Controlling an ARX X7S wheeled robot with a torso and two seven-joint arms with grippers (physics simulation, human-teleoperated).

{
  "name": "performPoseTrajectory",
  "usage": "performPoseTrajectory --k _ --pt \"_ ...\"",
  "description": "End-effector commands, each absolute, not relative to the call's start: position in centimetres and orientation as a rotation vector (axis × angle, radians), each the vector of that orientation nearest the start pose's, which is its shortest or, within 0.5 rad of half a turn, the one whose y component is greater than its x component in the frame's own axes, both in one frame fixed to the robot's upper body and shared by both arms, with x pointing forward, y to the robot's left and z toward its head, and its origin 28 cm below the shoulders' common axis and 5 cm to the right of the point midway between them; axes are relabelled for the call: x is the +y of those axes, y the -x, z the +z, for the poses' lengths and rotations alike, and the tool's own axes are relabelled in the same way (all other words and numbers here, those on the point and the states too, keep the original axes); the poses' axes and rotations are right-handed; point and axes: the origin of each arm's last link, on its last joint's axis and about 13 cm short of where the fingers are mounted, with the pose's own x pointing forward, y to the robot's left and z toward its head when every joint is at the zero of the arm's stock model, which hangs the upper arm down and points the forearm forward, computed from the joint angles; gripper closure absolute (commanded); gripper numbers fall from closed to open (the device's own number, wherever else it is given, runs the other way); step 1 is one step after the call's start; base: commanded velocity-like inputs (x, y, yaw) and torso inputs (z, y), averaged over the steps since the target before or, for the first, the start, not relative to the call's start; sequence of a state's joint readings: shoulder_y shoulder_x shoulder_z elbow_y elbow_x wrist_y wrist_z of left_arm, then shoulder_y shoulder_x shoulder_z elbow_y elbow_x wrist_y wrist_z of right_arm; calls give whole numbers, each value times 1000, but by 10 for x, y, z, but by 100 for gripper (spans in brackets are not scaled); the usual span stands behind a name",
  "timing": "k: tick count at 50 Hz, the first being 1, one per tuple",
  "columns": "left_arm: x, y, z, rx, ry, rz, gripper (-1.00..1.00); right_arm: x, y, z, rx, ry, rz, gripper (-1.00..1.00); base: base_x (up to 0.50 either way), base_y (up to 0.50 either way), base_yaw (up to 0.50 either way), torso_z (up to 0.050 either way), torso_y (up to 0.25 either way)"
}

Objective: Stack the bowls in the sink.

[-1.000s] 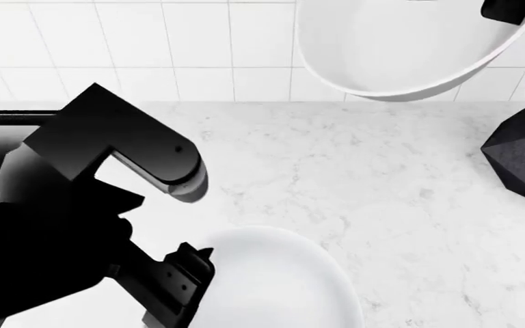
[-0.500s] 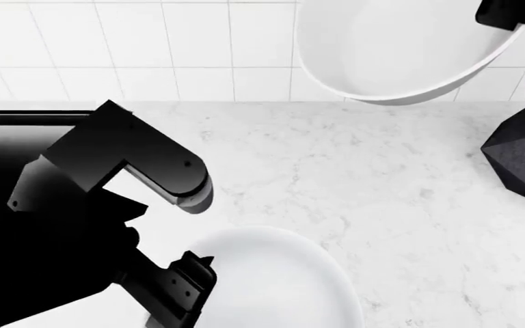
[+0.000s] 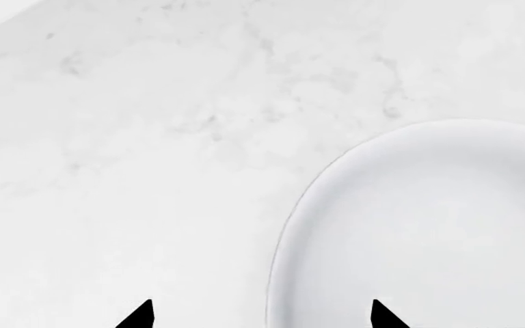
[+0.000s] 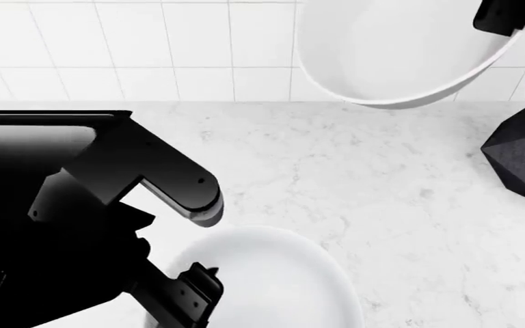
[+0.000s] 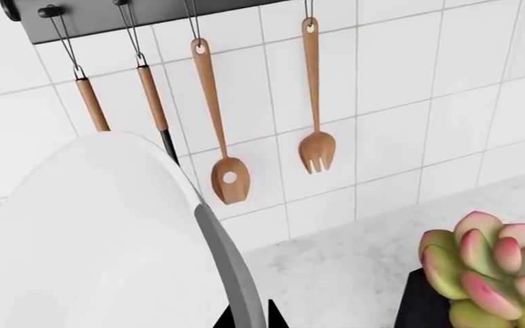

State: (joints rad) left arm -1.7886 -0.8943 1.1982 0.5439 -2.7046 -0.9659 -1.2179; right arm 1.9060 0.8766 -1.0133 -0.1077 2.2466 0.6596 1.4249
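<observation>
Both bowls look stiff, glossy, slippery, so grab the rim. Right hand (image 5: 247,316) pinches the raised bowl (image 4: 399,48); left hand (image 3: 260,316) spread wide over the table bowl (image 3: 426,232).

2 smooth white bowls, 1 upper right (image 4: 399,55), 1 at bottom centre (image 4: 272,280); polished grey-veined marble counter (image 4: 381,178); glossy white wall tiles (image 4: 153,48); wooden utensils (image 5: 221,123) (warm brown); matt black sink (image 4: 25,137).

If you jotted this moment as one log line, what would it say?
right gripper: shut on raised bowl | left gripper: open, straddling rim of countertop bowl | sink: no bowl seen inside
</observation>
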Motion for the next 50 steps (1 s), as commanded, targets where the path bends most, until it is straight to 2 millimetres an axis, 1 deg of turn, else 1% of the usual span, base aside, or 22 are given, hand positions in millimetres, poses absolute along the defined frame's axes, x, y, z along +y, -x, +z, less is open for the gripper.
performPoseTrajectory --k 1,50 --pt "211 -154 326 721 -383 -573 -100 -130 -224 419 151 -161 -228 100 0 0 0 0 0" --pt "210 -165 294 811 -388 -585 -100 -132 -226 414 156 -154 -239 100 0 0 0 0 0"
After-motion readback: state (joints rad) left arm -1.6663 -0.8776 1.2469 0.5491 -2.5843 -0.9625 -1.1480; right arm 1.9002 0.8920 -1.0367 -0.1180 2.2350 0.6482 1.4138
